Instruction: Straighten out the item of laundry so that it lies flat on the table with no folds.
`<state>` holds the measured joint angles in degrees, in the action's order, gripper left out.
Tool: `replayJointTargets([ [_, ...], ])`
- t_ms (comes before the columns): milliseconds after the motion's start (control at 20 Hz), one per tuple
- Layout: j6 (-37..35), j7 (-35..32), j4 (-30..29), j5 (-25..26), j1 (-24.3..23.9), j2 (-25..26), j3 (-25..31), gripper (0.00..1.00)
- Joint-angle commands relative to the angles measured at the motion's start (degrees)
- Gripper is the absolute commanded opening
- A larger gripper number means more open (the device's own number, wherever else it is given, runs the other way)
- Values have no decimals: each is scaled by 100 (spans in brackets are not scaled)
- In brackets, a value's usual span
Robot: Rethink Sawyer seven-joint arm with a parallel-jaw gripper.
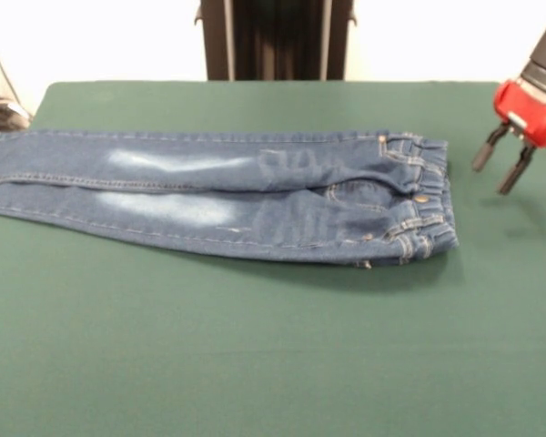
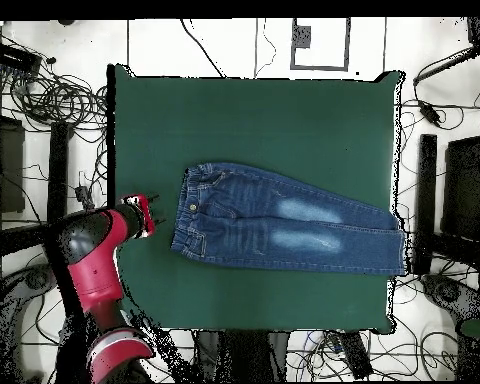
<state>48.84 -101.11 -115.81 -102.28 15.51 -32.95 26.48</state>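
Fingers: the gripper (image 1: 503, 164) is hanging with its two dark fingers (image 1: 485, 150) spread apart and pointing down, holding nothing; in the front view it is hovering off the cloth rather than touching it.
Direction to the cloth: in the front view the jeans (image 1: 227, 196) are lying at about 9 o'clock from the gripper; in the overhead view the gripper (image 2: 152, 215) is sitting just beside the waistband (image 2: 192, 212), with the cloth running off toward 3 o'clock.
Nearest part: the elastic waistband (image 1: 432, 196) and its brass button (image 1: 421, 198) are facing the fingers, near but apart.
Long axis: the jeans are running side to side, 9 to 3 o'clock, tilting slightly in the overhead view; the leg hems (image 2: 400, 250) are reaching the table edge well away from the gripper.
Lie of the cloth: both legs are lying close alongside each other on the green table (image 1: 255, 364); wrinkles are showing near the crotch, so I judge the smoothing unfinished.
Arm: only one arm (image 2: 89, 265) is working here.
Writing: no brand, label or lettering is readable.
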Motion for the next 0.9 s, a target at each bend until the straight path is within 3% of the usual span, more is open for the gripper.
replayJointTargets([
  [50, 149, 1486, -304, 215, -65, 288, -3, 100],
  [300, 72, 1546, -497, 204, -155, 187, -40, 100],
  [550, -156, 1308, -661, 683, -245, 288, -372, 100],
  [900, -367, 1615, -785, 928, -441, 141, -575, 100],
])
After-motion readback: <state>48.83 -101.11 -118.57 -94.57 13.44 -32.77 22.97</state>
